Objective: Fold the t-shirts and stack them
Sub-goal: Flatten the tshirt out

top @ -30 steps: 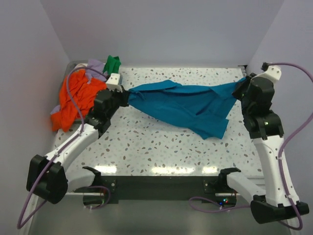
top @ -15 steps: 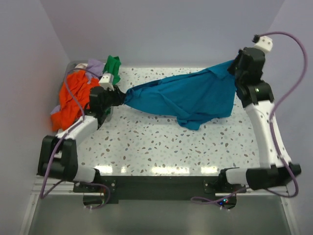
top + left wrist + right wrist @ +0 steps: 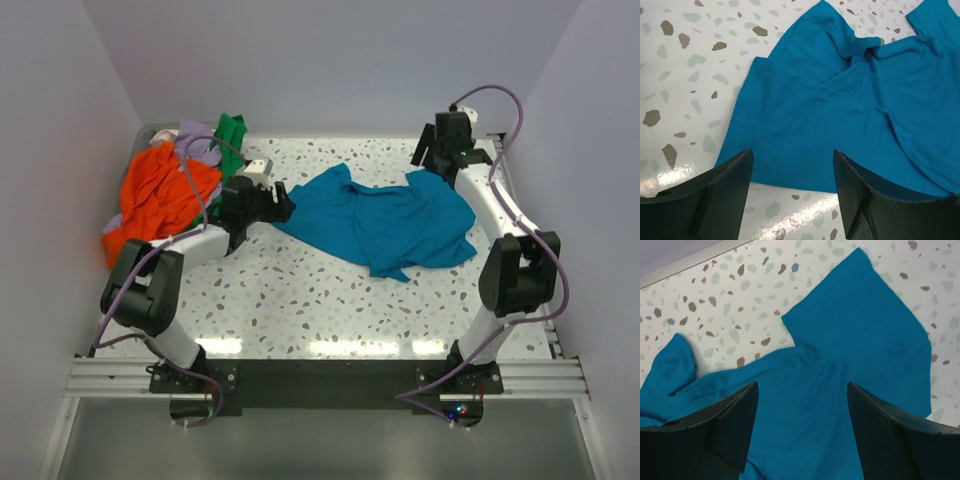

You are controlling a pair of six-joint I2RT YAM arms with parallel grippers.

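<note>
The large teal t-shirt lies loosely spread and wrinkled on the speckled table. My left gripper hovers at its left edge, open and empty; in the left wrist view the left gripper frames the edge of the teal shirt. My right gripper hangs over the shirt's far right corner, open and holding nothing. In the right wrist view the teal cloth lies flat below the right gripper. The orange t-shirt, green t-shirt and lavender t-shirt are heaped at the far left.
The heap of shirts sits against the left wall, behind my left arm. A plain wall rises along the table's far edge. My right arm stretches along the right side. Bare tabletop shows in front of the teal shirt.
Both grippers opened and let go of the teal shirt, which dropped from being stretched in the air onto the table. The right gripper moved left along the far edge.
</note>
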